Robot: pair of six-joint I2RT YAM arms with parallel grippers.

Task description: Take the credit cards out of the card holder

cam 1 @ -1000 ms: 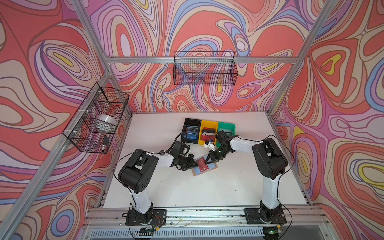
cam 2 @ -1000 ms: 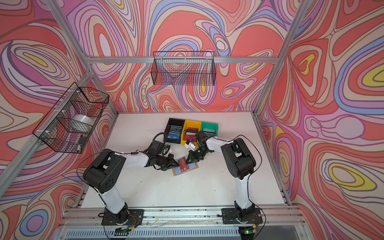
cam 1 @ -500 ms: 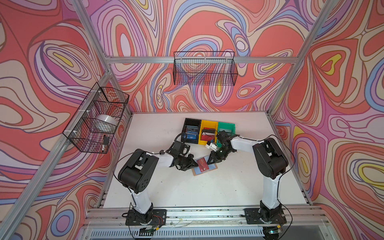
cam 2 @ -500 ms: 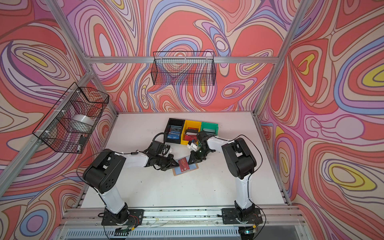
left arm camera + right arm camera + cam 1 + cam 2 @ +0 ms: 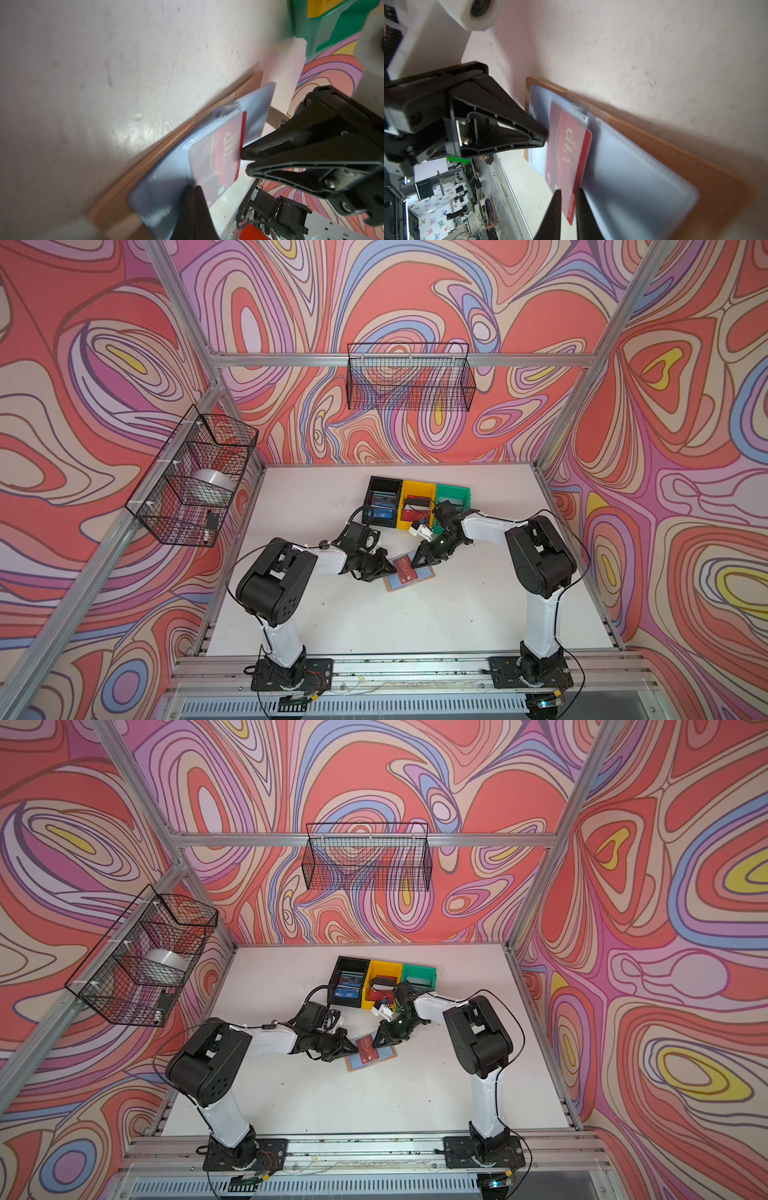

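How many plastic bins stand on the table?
3, in a row far back on the table: black bin left, yellow bin middle, green bin right.

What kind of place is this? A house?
Probably a robot lab booth, not a house: two robot arms bolted to a rail, a metal frame around the white table, and more robot benches behind in the right wrist view.

We see a white counter (image 5: 374,614), scuffed and speckled. The card holder (image 5: 423,573) lies open and flat on it near the middle. At the back, a black bin (image 5: 385,480), a yellow bin (image 5: 419,487) and a green bin (image 5: 453,489) stand on it, touching side by side in a row.
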